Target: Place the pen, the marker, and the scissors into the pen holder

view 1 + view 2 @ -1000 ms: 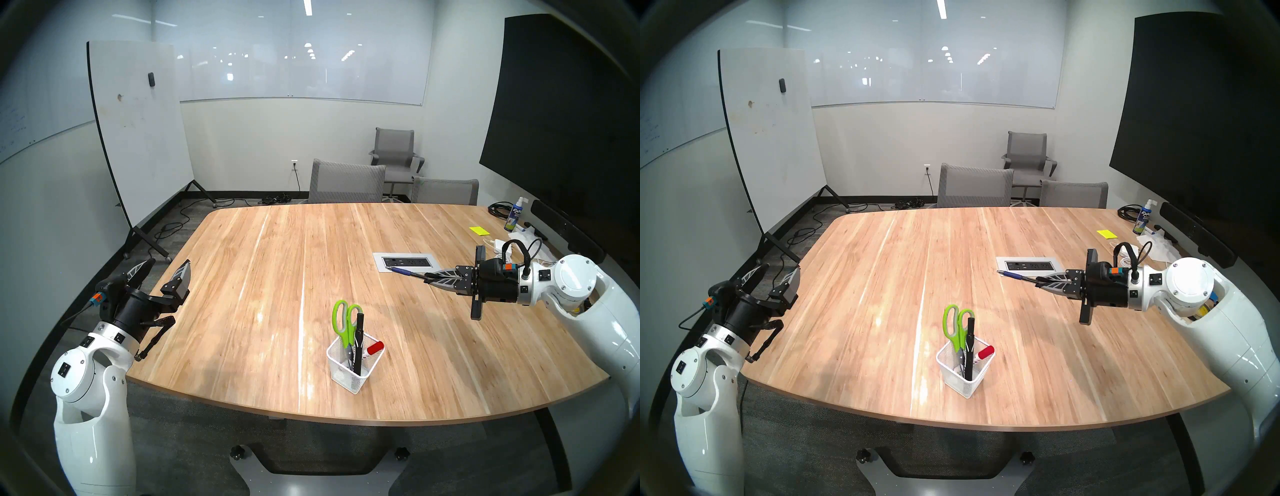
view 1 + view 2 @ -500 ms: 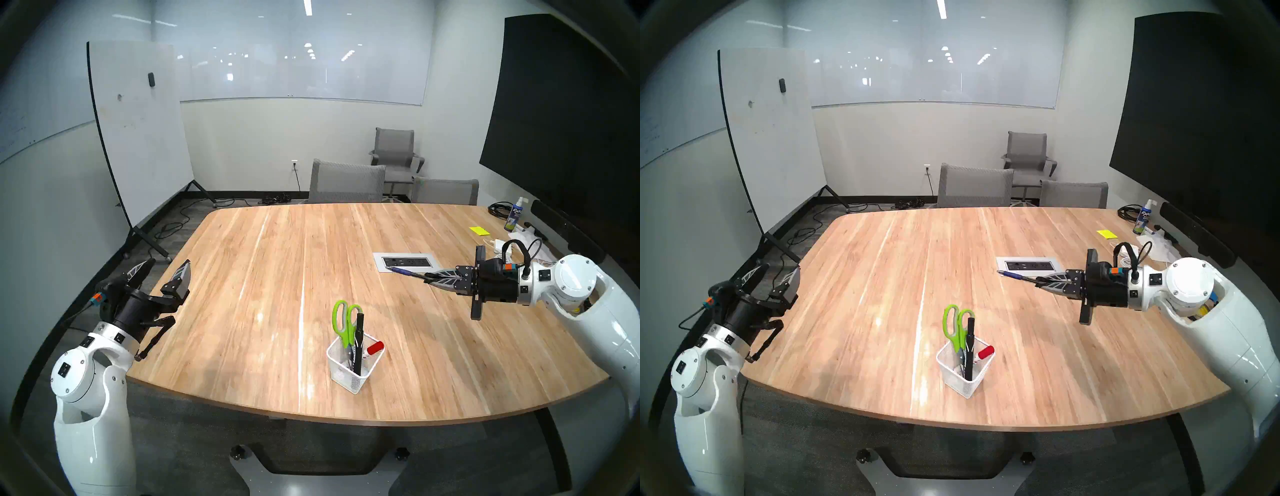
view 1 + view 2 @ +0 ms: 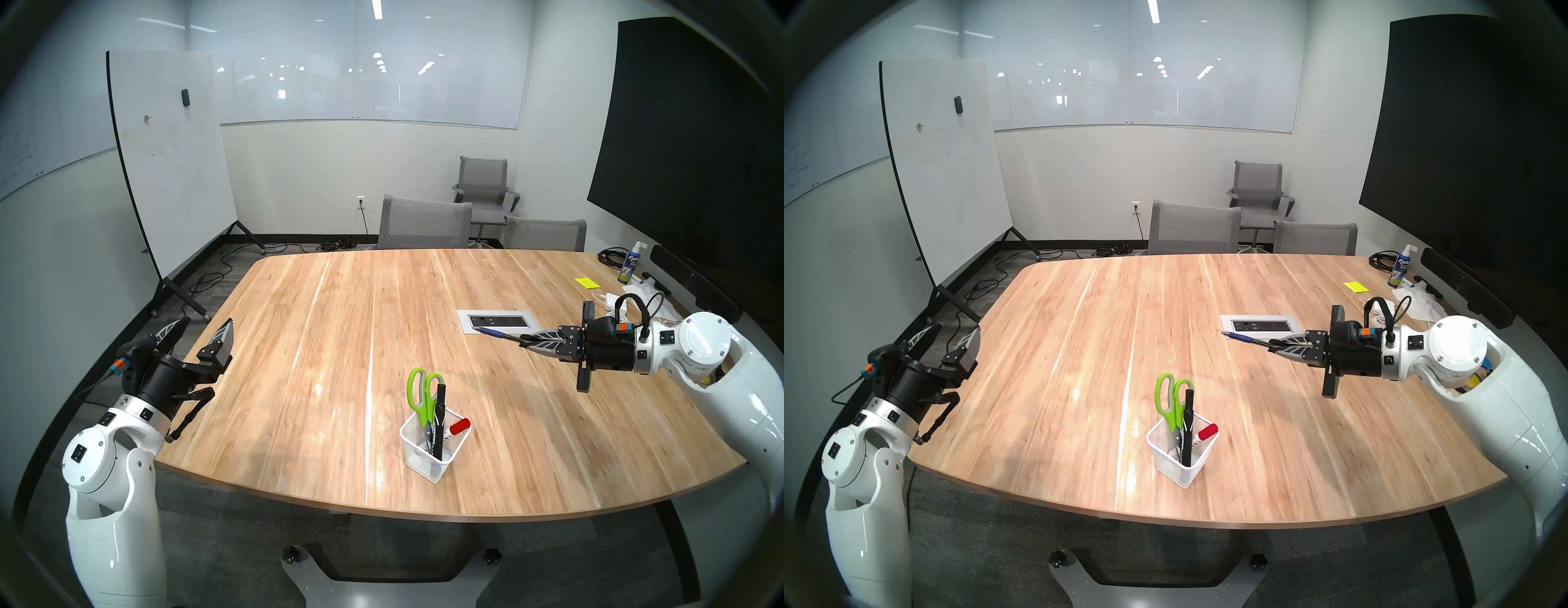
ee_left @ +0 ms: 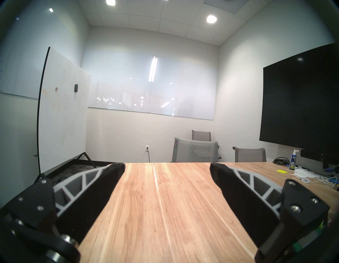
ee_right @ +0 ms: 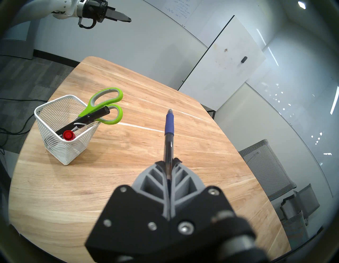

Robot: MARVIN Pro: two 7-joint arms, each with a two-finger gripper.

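Note:
The white wire-mesh pen holder (image 3: 433, 450) (image 3: 1180, 454) (image 5: 62, 132) stands near the table's front edge. In it are the green-handled scissors (image 3: 420, 392) (image 5: 102, 105), a black marker (image 3: 439, 418) (image 5: 88, 118) and a red-capped marker (image 3: 460, 426) (image 5: 68, 135). My right gripper (image 3: 526, 339) (image 5: 168, 162) hovers over the table's right side, shut on the blue pen (image 3: 494, 332) (image 3: 1244, 338) (image 5: 169, 126), which sticks out forward. My left gripper (image 3: 203, 333) (image 4: 167, 169) is open and empty at the table's left edge.
A power outlet panel (image 3: 498, 321) is set into the wooden table (image 3: 339, 339) under the pen tip. A spray bottle (image 3: 631, 263), yellow sticky notes (image 3: 586, 283), cables and a white adapter lie at the far right. Grey chairs (image 3: 424, 223) stand behind, a whiteboard (image 3: 169, 170) to the left.

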